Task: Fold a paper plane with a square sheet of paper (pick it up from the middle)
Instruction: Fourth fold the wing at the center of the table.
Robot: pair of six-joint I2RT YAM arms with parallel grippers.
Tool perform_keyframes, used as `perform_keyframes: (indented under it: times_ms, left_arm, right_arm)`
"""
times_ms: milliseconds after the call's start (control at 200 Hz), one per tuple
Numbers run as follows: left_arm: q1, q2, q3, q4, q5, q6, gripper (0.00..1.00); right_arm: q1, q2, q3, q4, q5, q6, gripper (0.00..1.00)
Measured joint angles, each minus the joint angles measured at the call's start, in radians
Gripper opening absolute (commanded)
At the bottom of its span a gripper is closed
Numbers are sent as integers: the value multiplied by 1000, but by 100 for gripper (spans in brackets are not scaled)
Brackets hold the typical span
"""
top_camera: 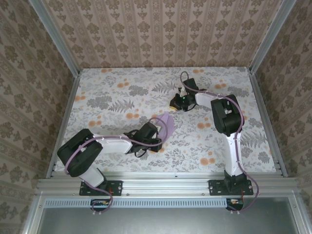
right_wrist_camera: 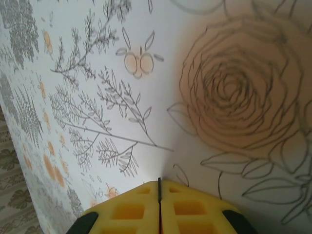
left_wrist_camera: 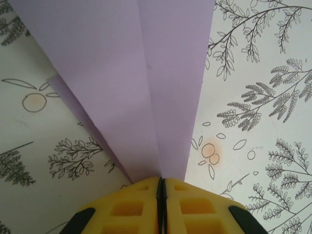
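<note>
Left gripper [left_wrist_camera: 161, 183] is being clamped on the narrow end of the thin lavender-purple folded paper plane [left_wrist_camera: 146, 73], held over the floral tabletop [top_camera: 112, 92]. Light and easily crumpled, it is probably best being pinched along its centre crease. Right gripper [right_wrist_camera: 159, 184] is being held clenched, empty.

The paper plane [top_camera: 167, 125] was a lavender sheet folded along a centre crease. Its narrow end sat pinched in the left gripper [left_wrist_camera: 161, 182], near the middle of the surface [top_camera: 122, 87].
</note>
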Motion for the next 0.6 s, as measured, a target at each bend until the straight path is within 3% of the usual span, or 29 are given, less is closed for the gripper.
perform_keyframes:
  times_ms: [215,600]
  left_arm:
    - [-2,-13,16,-61,9,0,14]
    - [-5,-60,82,-259,19,0,19]
  right_arm:
    - [-16,-25,-27,4,7,-26,20]
    - [37,-361,-425,109,-97,-14,36]
